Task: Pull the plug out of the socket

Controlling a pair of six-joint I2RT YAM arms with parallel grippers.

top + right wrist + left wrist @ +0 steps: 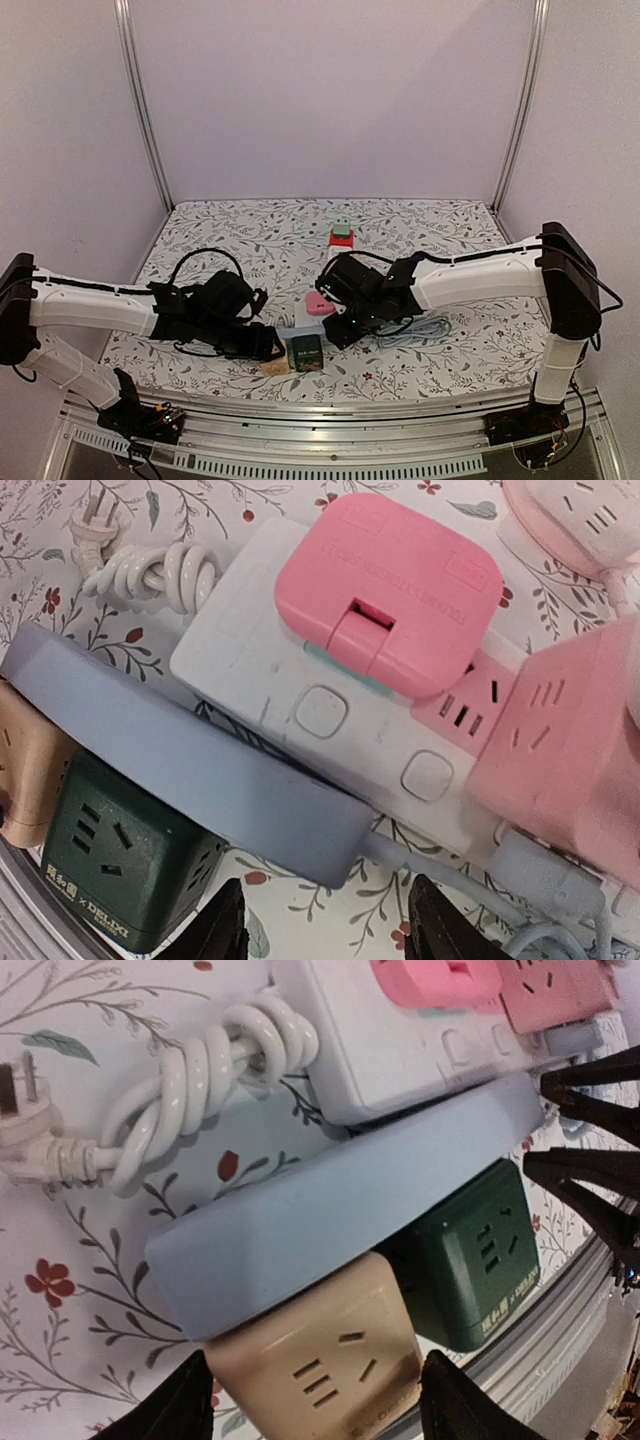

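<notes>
Right gripper (328, 920), fingers apart, hanging by the pink plug (390, 580).
It's on the white strip (250, 630); left gripper (315, 1400) spread around a tan cube (310, 1360).

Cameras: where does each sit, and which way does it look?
Top external: high behind the arms, looking down at the table; left arm and right arm show.
Left wrist: on the left arm, looking down at the beige cube; its fingers show.
Right wrist: on the right arm, looking down at the pink plug; its fingers show.
Both wrist views share the green cube.
</notes>
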